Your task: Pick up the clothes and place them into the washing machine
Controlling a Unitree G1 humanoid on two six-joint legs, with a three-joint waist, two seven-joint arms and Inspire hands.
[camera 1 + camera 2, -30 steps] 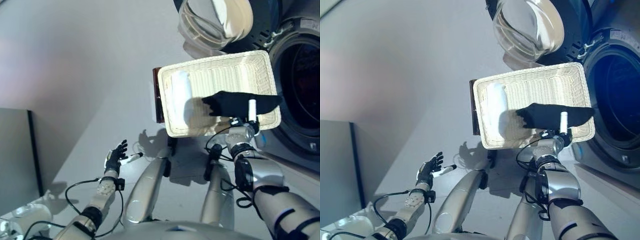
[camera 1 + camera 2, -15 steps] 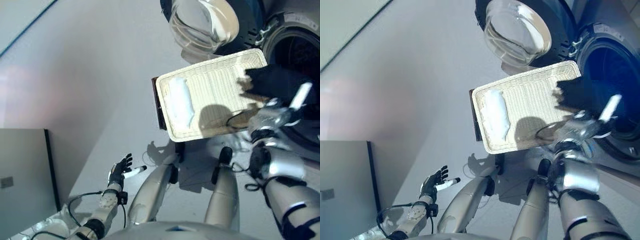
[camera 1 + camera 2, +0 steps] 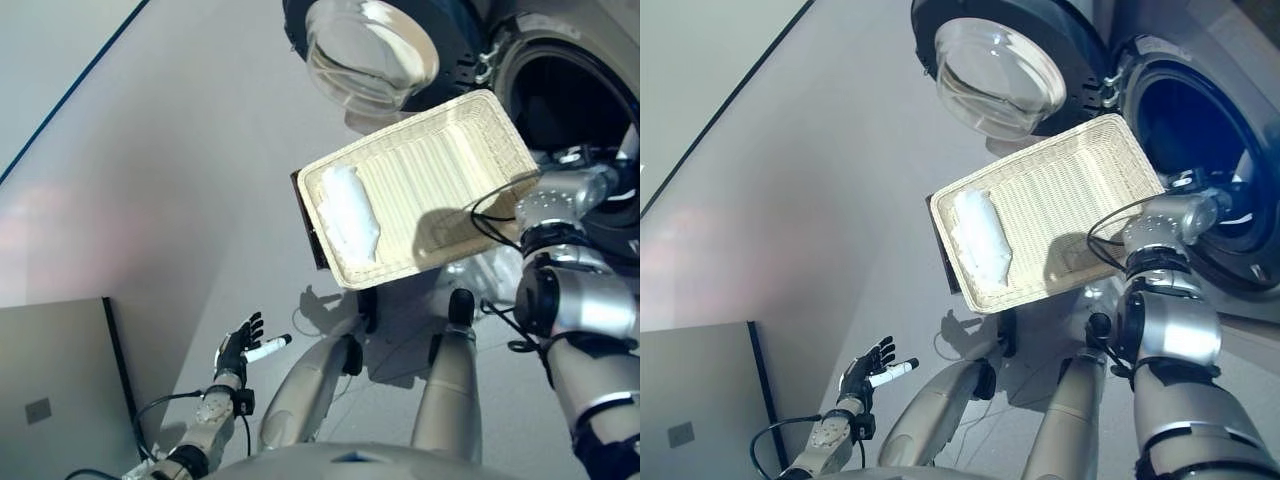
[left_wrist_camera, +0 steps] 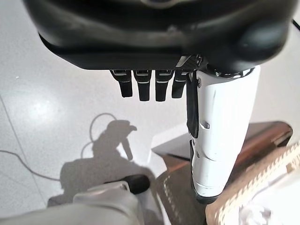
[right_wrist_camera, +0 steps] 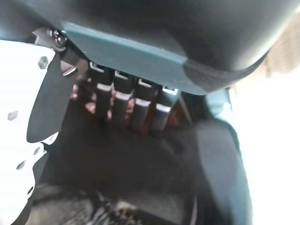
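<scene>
Right hand (image 3: 1212, 203) reaching into washer (image 3: 1200, 110) mouth; dark cloth seen past its fingers in wrist view, grip cannot tell. White cloth (image 3: 346, 212) left in basket (image 3: 480, 120), not yet picked. Left hand (image 3: 238, 347) idle low, fingers spread, empty. No readable writing.

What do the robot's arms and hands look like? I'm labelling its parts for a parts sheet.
Both arms are glossy silver-grey shells with black joint bands. The left hand is dark, with a white cover on its thumb. The right hand is dark too, and its thumb wears a white cover with small holes. Thin black cables loop at both wrists.
</scene>
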